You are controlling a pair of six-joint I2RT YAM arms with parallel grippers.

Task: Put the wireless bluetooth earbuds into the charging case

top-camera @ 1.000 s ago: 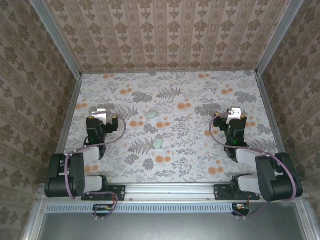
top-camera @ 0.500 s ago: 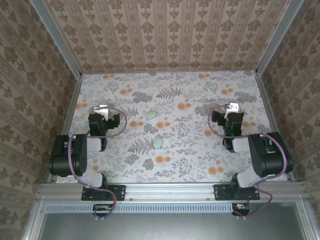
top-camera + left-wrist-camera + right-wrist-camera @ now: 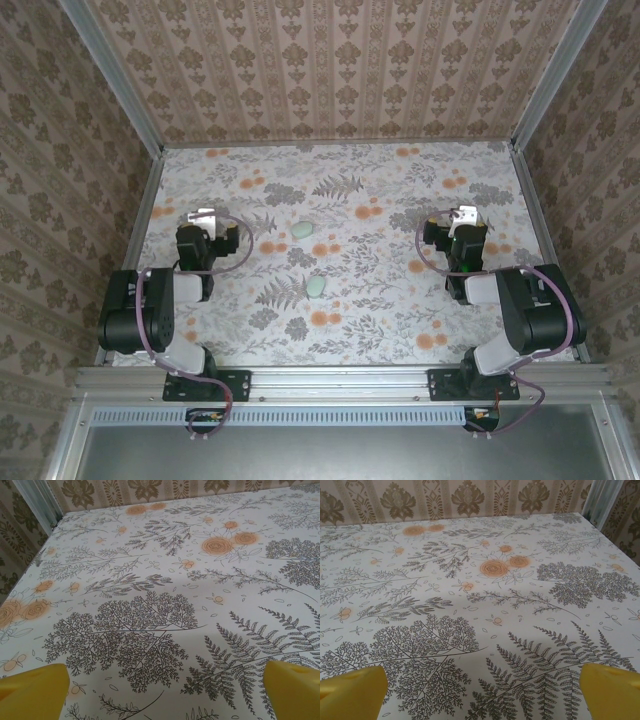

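Observation:
Two small mint-green rounded pieces lie on the floral table in the top view, one (image 3: 303, 229) farther back and one (image 3: 317, 286) nearer the middle. At this size I cannot tell which is the charging case and which holds the earbuds. My left gripper (image 3: 203, 217) rests low at the left, well left of both pieces. My right gripper (image 3: 466, 216) rests at the right, far from them. In the wrist views the left gripper (image 3: 165, 692) and the right gripper (image 3: 482, 692) stand open, their yellow fingertips (image 3: 32, 690) (image 3: 612, 690) wide apart over bare cloth.
The floral tablecloth (image 3: 340, 330) is walled by patterned panels at the back and on both sides, with aluminium posts (image 3: 125, 95) at the corners. Both arms' bases sit on the near rail (image 3: 330, 380). Purple cables loop beside each wrist.
Since a second ago both arms have shifted a little, and the grippers have slid slightly farther back. Nothing has moved in the last half second. The green pieces have stayed put.

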